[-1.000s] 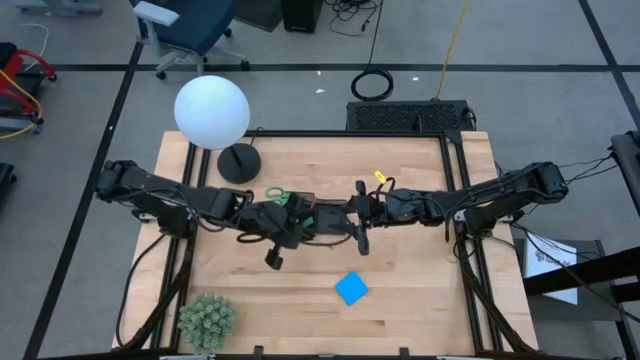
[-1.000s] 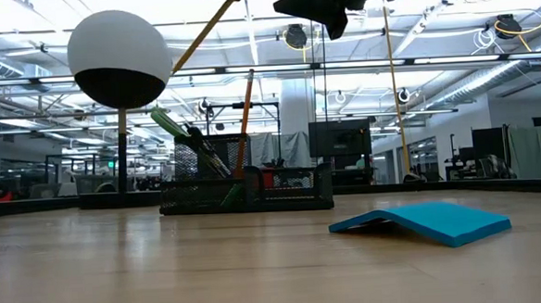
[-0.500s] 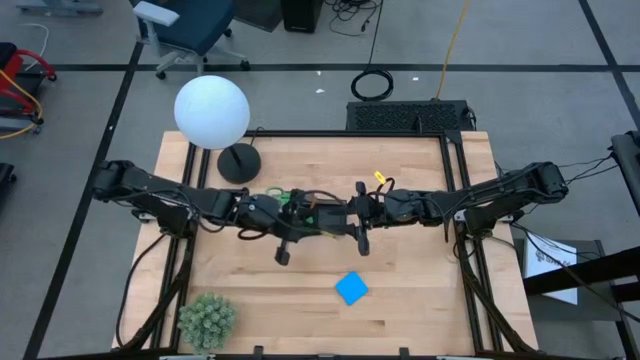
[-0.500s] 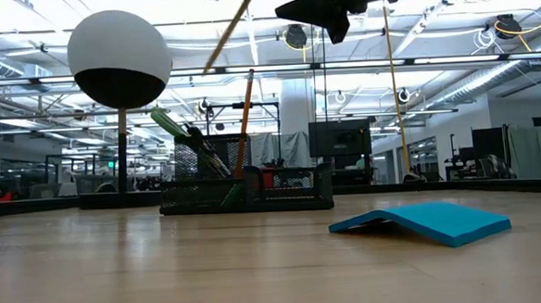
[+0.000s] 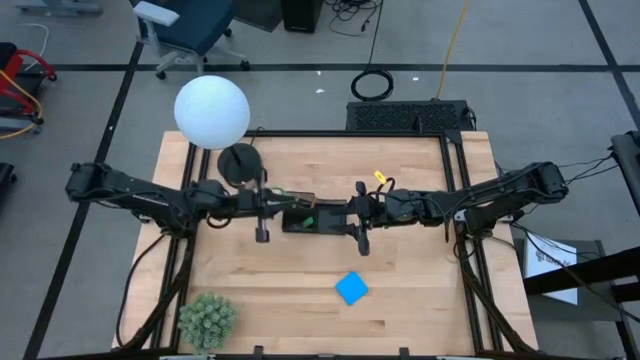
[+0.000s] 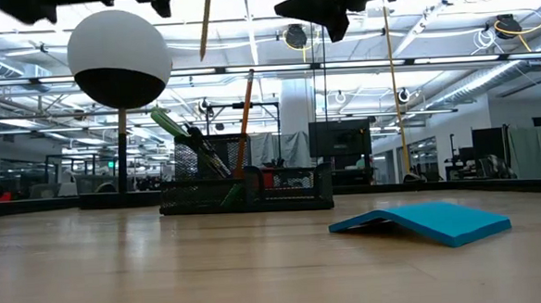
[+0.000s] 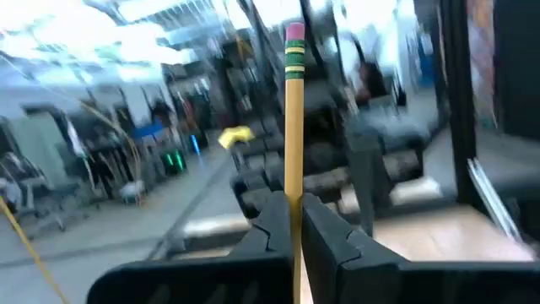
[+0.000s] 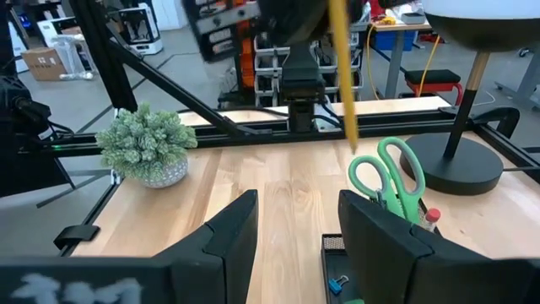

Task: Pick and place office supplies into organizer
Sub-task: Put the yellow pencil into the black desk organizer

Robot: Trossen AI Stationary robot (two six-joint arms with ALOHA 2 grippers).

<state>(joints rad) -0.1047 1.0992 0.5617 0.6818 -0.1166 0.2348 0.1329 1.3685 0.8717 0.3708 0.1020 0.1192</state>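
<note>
Left wrist view shows the left gripper (image 7: 293, 221) with its jaws clamped on a yellow pencil (image 7: 293, 127), the pink eraser end pointing away from the wrist. In the high view this gripper hangs over the desk (image 5: 420, 300) just beside the left end of the black organizer (image 5: 300, 218). To do this step well, I judge the pencil should be brought upright over the tall mesh section, then lowered until its tip is inside before the jaws let go, so it does not tip out or knock the things already standing there. The organizer holds the green-handled scissors (image 8: 390, 176) and an orange pencil (image 6: 243, 125), both leaning upright. The right gripper (image 5: 362, 232) waits at the organizer's right end, jaws apart and holding nothing. The blue pad (image 5: 351, 288) lies on the desk, well in front of the organizer.
</note>
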